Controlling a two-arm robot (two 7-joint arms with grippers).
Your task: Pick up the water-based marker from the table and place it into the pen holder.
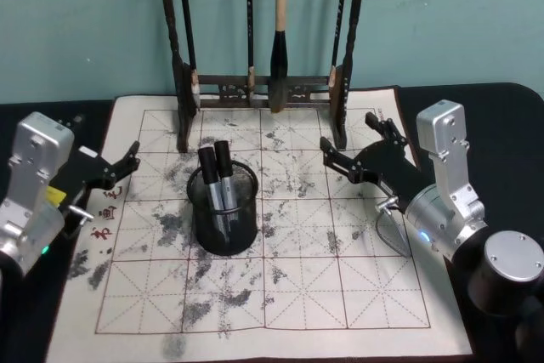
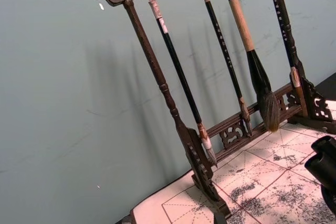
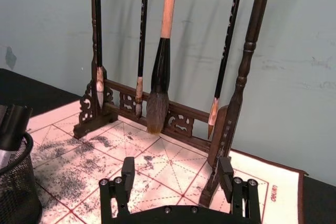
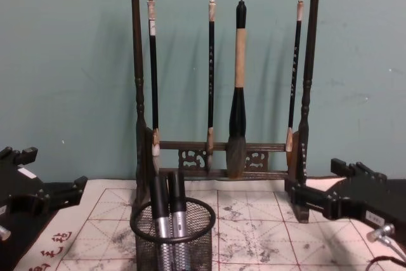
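On the whitish calligraphy mat [image 1: 280, 295], left of its middle, the pen holder [image 1: 224, 225] is seen standing upright, a black wire-mesh cup with a solid rim. Two markers [image 1: 218, 178] with black caps and silvery barrels are held inside it, leaning side by side with their caps above the rim. No marker is seen lying loose on the table [image 1: 501, 116].

Right of the holder, and apart from it, the right gripper [image 1: 350, 144] is held over the mat's right part, its black fingers spread apart with nothing between them. In the right wrist view the same two fingers [image 3: 127, 174] are seen parted over the red grid, and the mesh cup is seen off to one side, clear of them.

The left gripper [image 1: 119, 167] is held at the mat's left edge, beside the red characters [image 1: 106, 210], its fingers likewise parted and empty. It is set well apart from the holder, with bare mat between them.

Behind the holder, the dark wooden brush rack [image 1: 263, 82] is stood at the far edge of the mat, and four brushes [image 4: 237, 93] are hung from its top bar. In the chest view the holder is seen in front of the rack's left post, with both grippers level with it at either side.
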